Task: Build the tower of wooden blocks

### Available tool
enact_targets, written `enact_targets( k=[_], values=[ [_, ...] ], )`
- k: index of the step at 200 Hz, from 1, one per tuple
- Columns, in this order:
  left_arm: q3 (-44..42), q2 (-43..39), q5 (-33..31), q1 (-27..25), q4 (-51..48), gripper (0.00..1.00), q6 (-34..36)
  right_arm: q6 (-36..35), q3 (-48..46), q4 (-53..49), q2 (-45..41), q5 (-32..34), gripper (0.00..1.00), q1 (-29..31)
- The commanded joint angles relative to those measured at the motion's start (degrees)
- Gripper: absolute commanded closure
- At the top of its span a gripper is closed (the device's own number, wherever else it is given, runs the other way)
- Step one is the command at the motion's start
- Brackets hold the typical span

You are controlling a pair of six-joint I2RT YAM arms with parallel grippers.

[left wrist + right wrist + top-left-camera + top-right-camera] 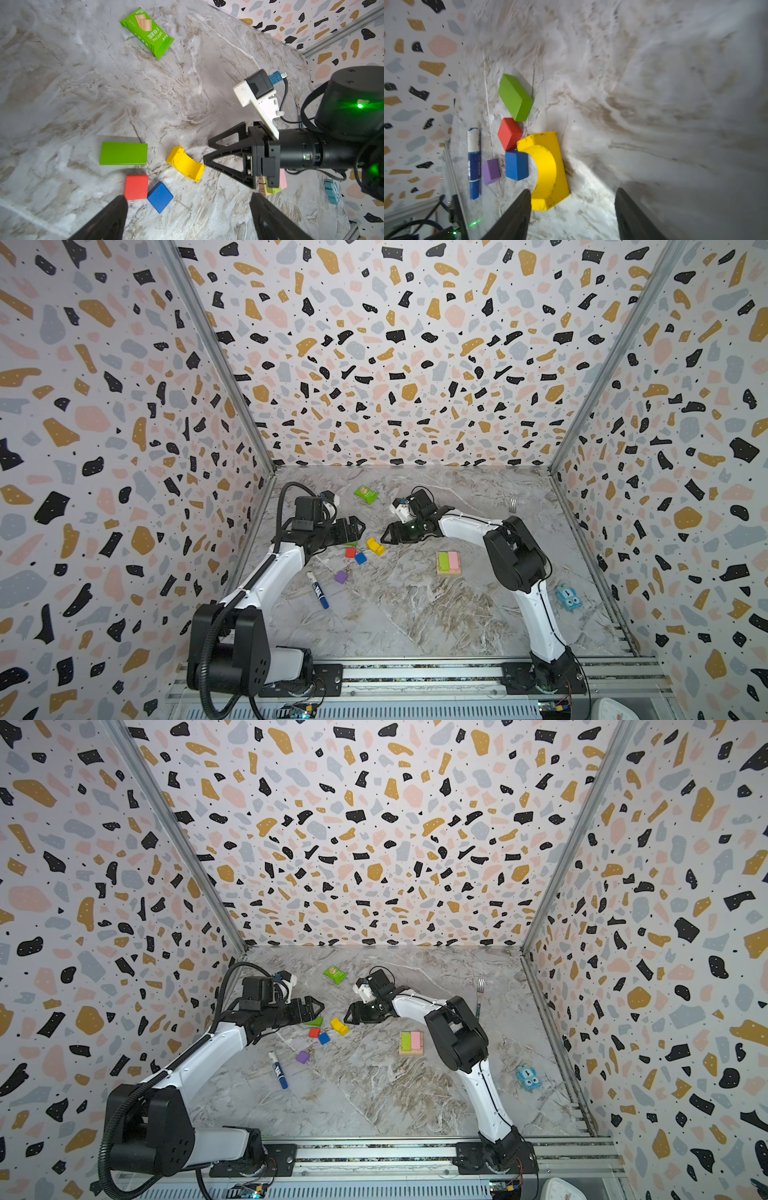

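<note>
We are showing the left gripper (360, 526) and right gripper (206, 151), jaws apart and empty, flanking the loose blocks (136, 187) at centre; a low tan, green and pink object is lying to their right. The green packet (147, 31) is reading "DRYCAKE", a tan bar (262, 188) "31".

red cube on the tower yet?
No: in a top view the red cube lies on the table beside the blue cube, with no tower built yet.
</note>
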Motion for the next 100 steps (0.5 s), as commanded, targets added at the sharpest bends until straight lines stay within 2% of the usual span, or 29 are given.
enact_targets(
  k=[1,45,100],
  values=[
    [0.32,0.62,-0.62,0.59,0.47,0.07,-0.11,-6.90,-2.52,-0.51,-6.28,5.75,0.35,1.56],
    [0.26,0.45,-0.39,0.86,0.53,0.07,-0.16,-11.56,-6.54,3.95,-9.92,10.82,0.35,4.53],
    [0.15,0.16,-0.58,1.12,0.56,0.07,-0.29,-15.56,-5.22,4.91,-7.55,17.56,0.37,8.38]
  ],
)
